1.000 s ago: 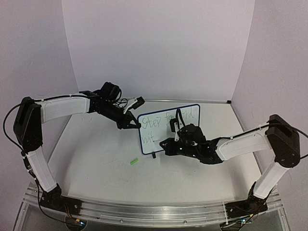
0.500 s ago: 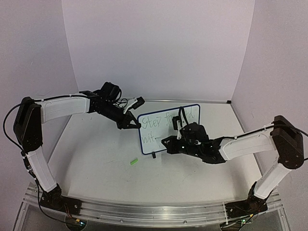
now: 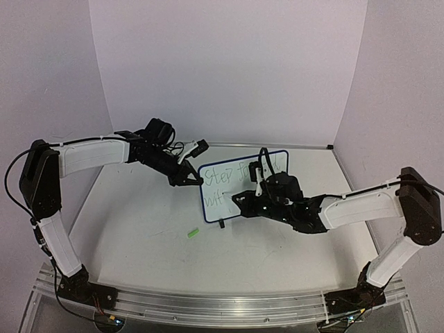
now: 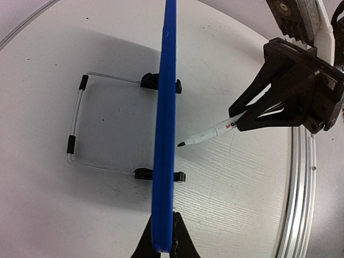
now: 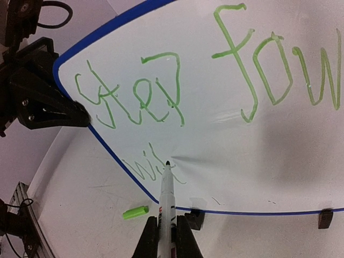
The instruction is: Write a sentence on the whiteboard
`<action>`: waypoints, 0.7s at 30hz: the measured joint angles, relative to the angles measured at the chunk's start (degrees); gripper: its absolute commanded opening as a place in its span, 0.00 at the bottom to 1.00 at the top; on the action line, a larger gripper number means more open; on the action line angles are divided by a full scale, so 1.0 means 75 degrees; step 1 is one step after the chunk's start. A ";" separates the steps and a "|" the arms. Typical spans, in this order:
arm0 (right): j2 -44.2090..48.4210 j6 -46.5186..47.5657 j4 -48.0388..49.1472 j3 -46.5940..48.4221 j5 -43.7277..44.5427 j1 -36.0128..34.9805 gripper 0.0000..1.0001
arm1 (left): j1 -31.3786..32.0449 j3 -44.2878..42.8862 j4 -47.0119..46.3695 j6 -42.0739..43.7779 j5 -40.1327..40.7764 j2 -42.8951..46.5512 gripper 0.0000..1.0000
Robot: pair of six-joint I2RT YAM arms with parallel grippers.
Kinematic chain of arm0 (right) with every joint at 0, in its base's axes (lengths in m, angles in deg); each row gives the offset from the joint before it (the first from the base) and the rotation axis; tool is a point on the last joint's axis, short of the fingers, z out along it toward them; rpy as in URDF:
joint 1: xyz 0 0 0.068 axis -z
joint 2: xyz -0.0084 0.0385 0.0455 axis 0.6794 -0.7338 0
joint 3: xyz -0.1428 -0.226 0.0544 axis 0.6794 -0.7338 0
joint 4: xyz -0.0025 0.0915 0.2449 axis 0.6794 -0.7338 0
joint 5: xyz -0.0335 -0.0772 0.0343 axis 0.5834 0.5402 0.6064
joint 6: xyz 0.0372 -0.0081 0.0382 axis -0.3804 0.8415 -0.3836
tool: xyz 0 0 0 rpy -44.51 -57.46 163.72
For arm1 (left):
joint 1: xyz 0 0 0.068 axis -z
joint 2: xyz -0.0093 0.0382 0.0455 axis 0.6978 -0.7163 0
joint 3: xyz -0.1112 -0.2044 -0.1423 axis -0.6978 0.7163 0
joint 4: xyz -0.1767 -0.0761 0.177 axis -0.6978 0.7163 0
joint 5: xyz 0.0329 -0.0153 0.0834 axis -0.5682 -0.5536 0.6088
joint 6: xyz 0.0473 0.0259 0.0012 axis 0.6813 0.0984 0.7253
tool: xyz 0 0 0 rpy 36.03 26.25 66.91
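The whiteboard (image 3: 222, 187) with a dark blue frame stands upright on the table, edge-on in the left wrist view (image 4: 165, 129). Green writing (image 5: 161, 99) reads "Step forw" above "wit" (image 5: 141, 169). My left gripper (image 3: 194, 180) is shut on the board's left edge (image 4: 163, 236). My right gripper (image 3: 244, 202) is shut on a white marker (image 5: 167, 204), whose dark tip (image 5: 167, 162) is at the board by the "t". The marker also shows in the left wrist view (image 4: 215, 131). The right part of the writing is hidden behind my right arm.
A green marker cap (image 3: 193, 234) lies on the table in front of the board's left corner, also in the right wrist view (image 5: 135, 212). The board's black clip feet (image 4: 160, 82) and wire stand (image 4: 78, 121) rest behind it. Walls close the back and sides.
My right gripper has moved slightly up and right along the board with the marker, its tip still at the second line. The left arm and the board have not moved.
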 measured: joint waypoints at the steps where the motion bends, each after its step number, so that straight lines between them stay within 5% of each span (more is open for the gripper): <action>1: 0.0000 0.0009 0.0001 0.0027 0.0009 0.0000 0.00 | 0.0000 0.0000 0.0000 0.0001 0.0000 0.0000 0.00; 21: -0.0117 0.0028 -0.0006 0.0183 -0.0015 0.0100 0.00 | -0.0003 0.0000 -0.0003 -0.0005 0.0003 0.0000 0.00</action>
